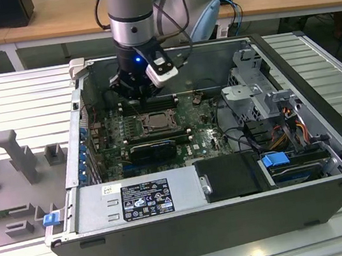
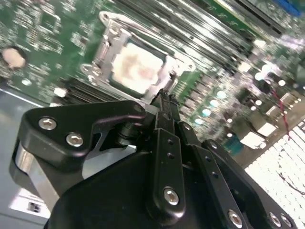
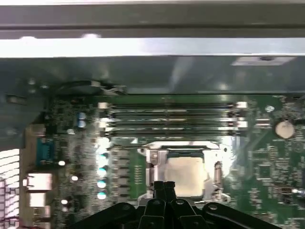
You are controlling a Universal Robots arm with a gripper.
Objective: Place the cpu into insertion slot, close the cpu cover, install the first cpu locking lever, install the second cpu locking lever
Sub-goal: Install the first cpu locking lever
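Observation:
The cpu (image 1: 157, 122) lies flat in the insertion slot (image 1: 137, 128) on the green board, its silver top showing in both wrist views (image 2: 138, 71) (image 3: 186, 174). The cpu cover (image 2: 102, 52) (image 3: 155, 162) lies down around it as a metal frame. A thin wire lever (image 2: 143, 33) runs along one side of the socket. My gripper (image 1: 143, 93) hangs just above the socket's far edge. Its black fingertips (image 2: 162, 95) (image 3: 164, 185) are pressed together with nothing between them, close to the frame's edge.
Long memory slots (image 3: 167, 117) lie just beyond the socket. A black card (image 1: 151, 149) sits in front of it. The power supply (image 1: 137, 200), a drive cage (image 1: 262, 92) with cables and the case walls (image 1: 74, 149) hem the board in. A grey fixture (image 1: 17, 154) stands outside the case.

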